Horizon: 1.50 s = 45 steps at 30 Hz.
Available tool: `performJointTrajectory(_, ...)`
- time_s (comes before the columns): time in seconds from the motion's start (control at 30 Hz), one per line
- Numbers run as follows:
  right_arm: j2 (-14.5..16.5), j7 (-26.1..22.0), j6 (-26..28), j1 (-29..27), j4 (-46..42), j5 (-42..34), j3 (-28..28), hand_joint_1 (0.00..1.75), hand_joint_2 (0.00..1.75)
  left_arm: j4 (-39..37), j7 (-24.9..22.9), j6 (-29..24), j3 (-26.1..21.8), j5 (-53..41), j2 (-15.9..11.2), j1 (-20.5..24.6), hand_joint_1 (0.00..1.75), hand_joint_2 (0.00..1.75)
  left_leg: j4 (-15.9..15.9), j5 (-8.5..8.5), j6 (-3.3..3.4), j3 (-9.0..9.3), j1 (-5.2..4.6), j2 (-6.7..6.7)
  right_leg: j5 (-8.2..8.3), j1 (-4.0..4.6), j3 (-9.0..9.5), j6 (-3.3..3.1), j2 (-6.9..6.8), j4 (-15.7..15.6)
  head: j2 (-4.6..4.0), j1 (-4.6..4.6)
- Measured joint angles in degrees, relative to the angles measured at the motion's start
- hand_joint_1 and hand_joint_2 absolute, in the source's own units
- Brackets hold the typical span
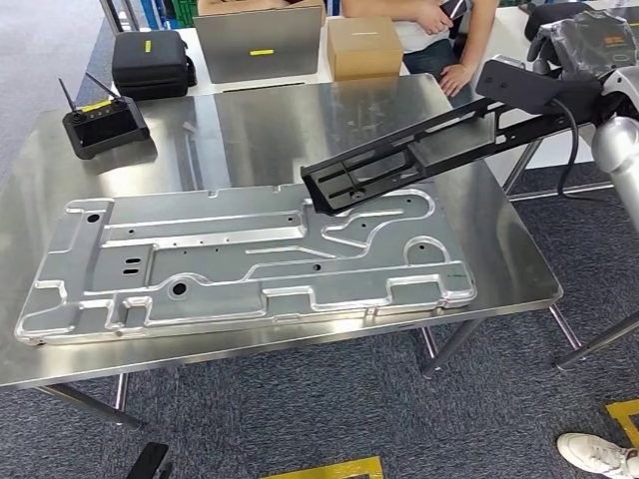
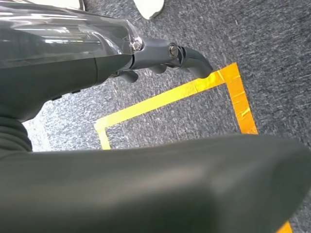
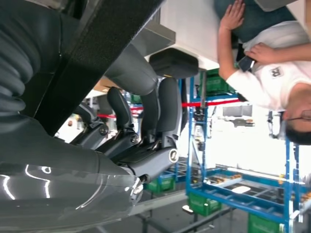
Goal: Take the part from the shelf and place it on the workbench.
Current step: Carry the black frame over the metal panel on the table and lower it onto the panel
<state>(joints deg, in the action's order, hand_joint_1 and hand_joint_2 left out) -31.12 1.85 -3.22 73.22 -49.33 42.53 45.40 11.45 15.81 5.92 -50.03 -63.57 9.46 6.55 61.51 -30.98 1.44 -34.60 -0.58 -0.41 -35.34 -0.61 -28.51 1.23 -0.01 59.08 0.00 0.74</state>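
A long black flat part [image 1: 422, 155] hangs slanted above the right half of the steel workbench [image 1: 249, 120]. Its low end is over a large silver stamped plate [image 1: 226, 264] lying on the bench. My right hand [image 1: 579, 42] grips the part's high end beyond the bench's right edge. In the right wrist view the part [image 3: 102, 43] crosses the palm with the dark fingers [image 3: 146, 116] curled around it. My left hand [image 2: 172, 53] hangs over the carpet, holding nothing, its fingers apart from the thumb.
At the bench's back left lies a black remote with antennas [image 1: 102, 122]. Behind stand a black case [image 1: 151, 62], a grey case [image 1: 260, 40] and a cardboard box [image 1: 363, 45]. A person [image 1: 452, 45] leans at the back right. A shoe [image 1: 599, 454] and yellow floor tape [image 2: 165, 97] are nearby.
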Motion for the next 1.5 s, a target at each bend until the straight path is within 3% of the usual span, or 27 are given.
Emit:
performJointTrajectory(0.43,-2.34,-1.62,2.34,1.11,3.89,-0.16,-2.76,1.75,1.75,0.0,0.84,-0.81,0.02,-0.38,-1.33,-1.01,0.0,1.75,0.0,0.0,0.0,0.03,0.0,0.01,0.01,0.01,0.03,0.0,0.0,0.0,0.0,0.0)
performJointTrajectory(0.8,-0.05,-3.49,4.04,-1.61,5.89,0.72,-3.12,1.75,1.75,0.0,0.89,-0.81,0.19,-1.07,-1.64,-1.04,0.0,1.75,0.0,0.0,0.0,0.03,0.01,0.0,0.0,0.02,0.06,0.0,0.0,0.0,0.0,0.0)
performJointTrajectory(0.93,2.79,-3.9,5.48,-3.15,6.78,1.06,-3.13,1.75,1.75,0.0,0.86,-0.78,0.21,-1.07,-1.73,-0.89,0.0,1.75,-0.01,0.0,0.0,0.04,0.01,0.03,0.01,0.02,0.06,0.0,0.05,0.01,0.0,0.0)
performJointTrajectory(1.27,13.81,-3.64,8.6,-4.12,10.29,2.7,-3.21,1.75,1.75,0.0,0.76,-0.46,0.35,-1.0,-2.56,-0.31,0.0,1.75,-0.01,0.02,-0.02,0.1,0.14,0.04,0.0,0.12,0.09,-0.01,0.05,0.03,0.0,0.0)
performJointTrajectory(1.5,16.77,-3.72,9.32,-4.13,11.77,3.41,-3.57,1.75,1.75,0.0,0.76,-0.48,0.35,-0.87,-3.29,-0.33,0.0,1.75,-0.01,0.02,-0.02,0.08,0.12,0.04,0.0,0.11,0.1,-0.01,0.03,0.03,0.0,0.0)
